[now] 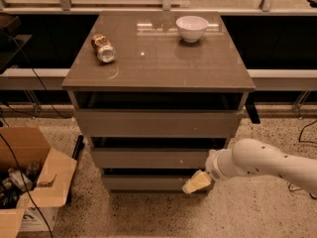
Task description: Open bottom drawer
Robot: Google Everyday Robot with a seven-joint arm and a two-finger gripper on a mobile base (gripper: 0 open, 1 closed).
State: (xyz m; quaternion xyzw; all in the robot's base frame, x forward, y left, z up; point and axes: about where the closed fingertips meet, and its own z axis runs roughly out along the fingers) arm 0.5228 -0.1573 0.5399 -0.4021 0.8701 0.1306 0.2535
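The cabinet has three grey-brown drawer fronts under its top (158, 68). The bottom drawer (143, 183) is the lowest and narrowest front, just above the floor, and a dark gap shows above it. My gripper (196, 183) comes in from the right on a white arm (262, 163). Its pale yellow tip is at the right end of the bottom drawer's front, reaching down to that front's lower edge.
A white bowl (192, 28) and a can lying on its side (103, 49) rest on the cabinet top. An open cardboard box (27, 182) with items stands on the floor at the left. Cables (20, 68) run along the floor and wall at the left.
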